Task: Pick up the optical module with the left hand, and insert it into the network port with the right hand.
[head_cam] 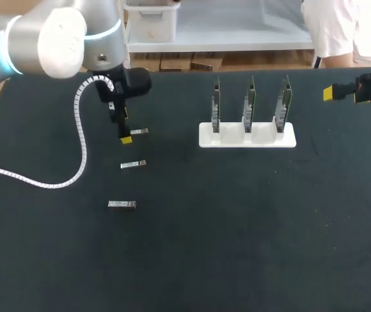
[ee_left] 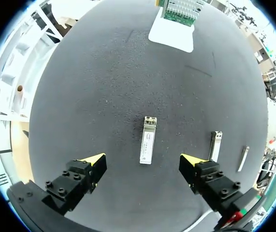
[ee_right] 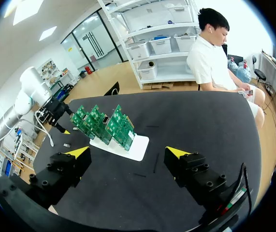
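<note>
Optical module: a small silver oblong metal module (ee_left: 148,140) is laid flat on the black table (ee_left: 104,87), between the fingers of the left gripper (ee_left: 142,160) and touched by neither.
Left gripper: spread wide and held over that module; nothing is gripped.
Other modules: a second silver module (ee_left: 215,145) is laid just beside one finger, with a third silver module (ee_left: 243,158) beyond it.
Boards: three upright green circuit boards (ee_right: 109,126) are slotted into a white block holder (ee_right: 128,147), ahead of the right gripper (ee_right: 127,153).
Right gripper: spread wide and empty, well apart from the holder.
</note>
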You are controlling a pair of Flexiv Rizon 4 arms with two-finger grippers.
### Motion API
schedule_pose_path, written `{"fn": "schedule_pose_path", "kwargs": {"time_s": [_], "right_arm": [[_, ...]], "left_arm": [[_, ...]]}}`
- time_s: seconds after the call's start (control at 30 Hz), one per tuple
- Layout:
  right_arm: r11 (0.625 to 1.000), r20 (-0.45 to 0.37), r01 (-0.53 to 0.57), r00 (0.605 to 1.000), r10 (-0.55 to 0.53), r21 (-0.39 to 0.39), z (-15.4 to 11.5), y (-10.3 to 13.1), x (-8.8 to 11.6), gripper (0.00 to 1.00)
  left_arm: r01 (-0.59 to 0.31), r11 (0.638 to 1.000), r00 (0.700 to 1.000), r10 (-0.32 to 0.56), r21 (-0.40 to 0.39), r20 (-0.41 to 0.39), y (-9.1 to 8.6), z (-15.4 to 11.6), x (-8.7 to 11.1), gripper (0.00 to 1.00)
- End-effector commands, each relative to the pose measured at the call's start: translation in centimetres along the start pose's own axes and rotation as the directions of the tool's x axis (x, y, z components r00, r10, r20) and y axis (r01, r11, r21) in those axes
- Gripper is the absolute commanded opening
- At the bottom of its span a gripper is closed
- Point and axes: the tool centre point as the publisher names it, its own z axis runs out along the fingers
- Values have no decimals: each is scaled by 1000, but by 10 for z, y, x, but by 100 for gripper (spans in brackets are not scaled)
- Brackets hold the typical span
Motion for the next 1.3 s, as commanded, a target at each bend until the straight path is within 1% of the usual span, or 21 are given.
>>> {"fn": "schedule_pose_path", "kwargs": {"time_s": [0.03,0.3,0.5,0.73,0.93,1.03,1.3], "right_arm": [[1000,0,0,1000,0,0,0,0,0,100],[1000,0,0,1000,0,0,0,0,0,100],[1000,0,0,1000,0,0,0,0,0,100],[1000,0,0,1000,0,0,0,0,0,100],[1000,0,0,1000,0,0,0,0,0,100],[1000,0,0,1000,0,0,0,0,0,100],[1000,0,0,1000,0,0,0,0,0,100]], "left_arm": [[-6,1000,1000,6,5,2,-1,2,0,100],[-12,1000,1000,12,3,-1,-6,8,3,100],[-5,1000,1000,5,-14,-9,-7,8,3,100],[3,1000,1000,-3,-15,5,-7,9,1,100],[-2,1000,1000,2,-14,6,-8,11,-1,100],[10,1000,1000,-10,-1,21,-9,11,-1,100],[-5,1000,1000,5,-5,6,-10,15,-3,100]]}}
